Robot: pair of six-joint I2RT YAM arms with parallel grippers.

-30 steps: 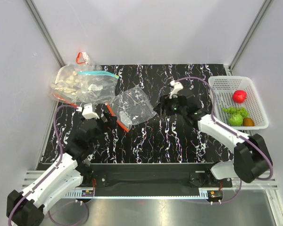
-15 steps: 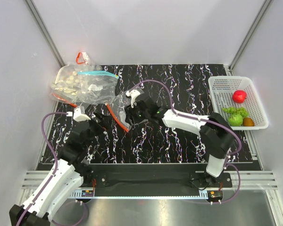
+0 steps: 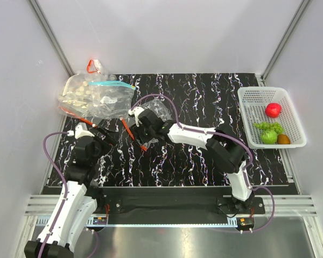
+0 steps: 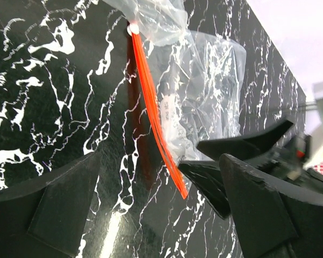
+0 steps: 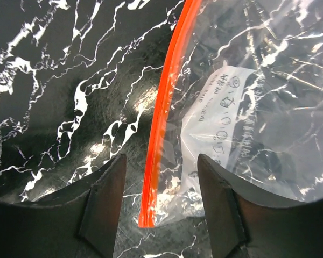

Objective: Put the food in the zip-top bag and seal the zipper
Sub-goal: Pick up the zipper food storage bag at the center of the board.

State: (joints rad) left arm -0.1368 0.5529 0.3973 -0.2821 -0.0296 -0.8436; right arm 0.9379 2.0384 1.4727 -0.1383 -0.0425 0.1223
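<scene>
Where the zip-top bag (image 3: pixel 160 109) lies: flat on the black marbled table (image 3: pixel 204 97), left of centre, its crinkly clear body partly covered by the right arm in the top view
Zipper: the red-orange zipper (image 5: pixel 162 115) runs along the bag's left edge, slanting from far left to near right, with a small pale tab at its far end; a white printed label (image 5: pixel 220 118) shows through the plastic just beside it
Right pincer: the right pincer (image 5: pixel 161 159) is parted to a moderate gap and has hold of nothing; its two fingers (image 5: pixel 105 199) stand one on each side of the zipper's near end, so the strip's tip lies between them; whether either finger touches the plastic cannot be told
Left pincer: the left pincer (image 4: pixel 159 161) is spread wide and empty, just left of the zipper and pointed at it, apart from the bag; in its own view the strip runs across the gap between the fingers, further out
Pincers to each other: close together, facing from opposite sides of the zipper's near end
Food: the red round fruit (image 3: pixel 273 109), green grape bunch (image 3: pixel 262 126), green roundish piece (image 3: pixel 268 137) and brown-orange ball (image 3: pixel 283 139) all sit in the white basket (image 3: pixel 264 89) at the table's right edge, well apart from the bag and both pincers
Other bags: a bag with a teal zipper (image 3: pixel 110 94) and a bag of pale beige pieces (image 3: pixel 78 94) lie at the far left
</scene>
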